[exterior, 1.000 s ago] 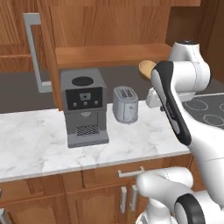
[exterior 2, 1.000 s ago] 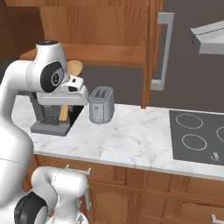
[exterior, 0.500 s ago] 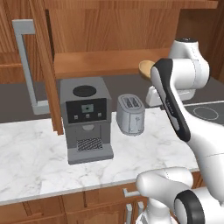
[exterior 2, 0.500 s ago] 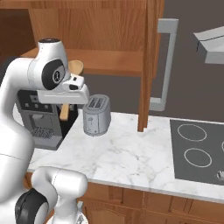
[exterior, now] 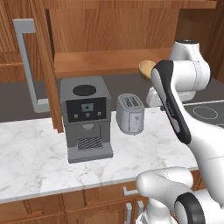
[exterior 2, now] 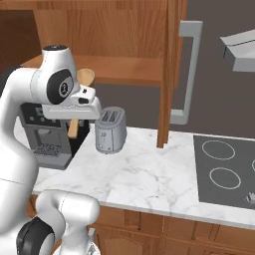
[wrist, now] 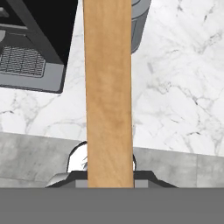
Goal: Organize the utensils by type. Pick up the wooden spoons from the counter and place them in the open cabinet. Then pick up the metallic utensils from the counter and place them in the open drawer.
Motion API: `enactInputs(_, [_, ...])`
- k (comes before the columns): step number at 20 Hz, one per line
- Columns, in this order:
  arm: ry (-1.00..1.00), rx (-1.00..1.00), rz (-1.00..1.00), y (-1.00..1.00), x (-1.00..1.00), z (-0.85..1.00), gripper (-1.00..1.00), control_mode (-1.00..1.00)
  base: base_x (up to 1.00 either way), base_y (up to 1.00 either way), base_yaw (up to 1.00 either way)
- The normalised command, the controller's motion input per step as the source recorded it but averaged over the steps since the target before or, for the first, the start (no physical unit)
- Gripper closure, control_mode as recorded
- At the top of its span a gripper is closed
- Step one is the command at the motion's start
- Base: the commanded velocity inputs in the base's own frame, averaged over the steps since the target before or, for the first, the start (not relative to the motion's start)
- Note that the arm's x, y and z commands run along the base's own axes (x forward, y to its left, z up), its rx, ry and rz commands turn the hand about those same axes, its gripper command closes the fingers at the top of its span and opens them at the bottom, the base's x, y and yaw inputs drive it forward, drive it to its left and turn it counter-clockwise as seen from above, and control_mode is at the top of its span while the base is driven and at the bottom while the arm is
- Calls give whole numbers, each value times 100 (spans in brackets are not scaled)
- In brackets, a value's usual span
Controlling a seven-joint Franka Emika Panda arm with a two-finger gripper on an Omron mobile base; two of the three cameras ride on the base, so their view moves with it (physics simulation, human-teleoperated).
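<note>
In the left base view the arm is bending high above the desk (exterior: 35,153), beside the toaster (exterior: 130,113), lifting a wooden spoon (exterior: 146,68) toward the cabinet (exterior: 109,61) shelf. In the right base view the gripper (exterior 2: 75,115) is grasping the spoon upright. In the hand view its handle is running straight up over the marble. No writing is readable.

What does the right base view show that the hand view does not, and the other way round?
Right base view alone: the cabinet with its flat shelf, its open door with a grey bar handle, the stovetop, and the spoon's pale bowl raised near shelf height.

Hand view alone: the spoon's wooden handle up close, running from the gripper straight up the picture.

Both: the held spoon, the marble counter, the coffee machine and the toaster.
</note>
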Motion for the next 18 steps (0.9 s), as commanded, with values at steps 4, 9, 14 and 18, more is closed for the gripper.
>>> enactInputs(4, [0,0,0,0,0,0,100,100,5,0,0])
enactInputs(9, [-1,0,5,0,5,6,100,-100,4,0,0])
enactInputs(14, [-1,-2,14,1,20,21,100,-100,0,0,0])
enactInputs(18, [0,-5,13,3,31,18,100,-100,0,0,0])
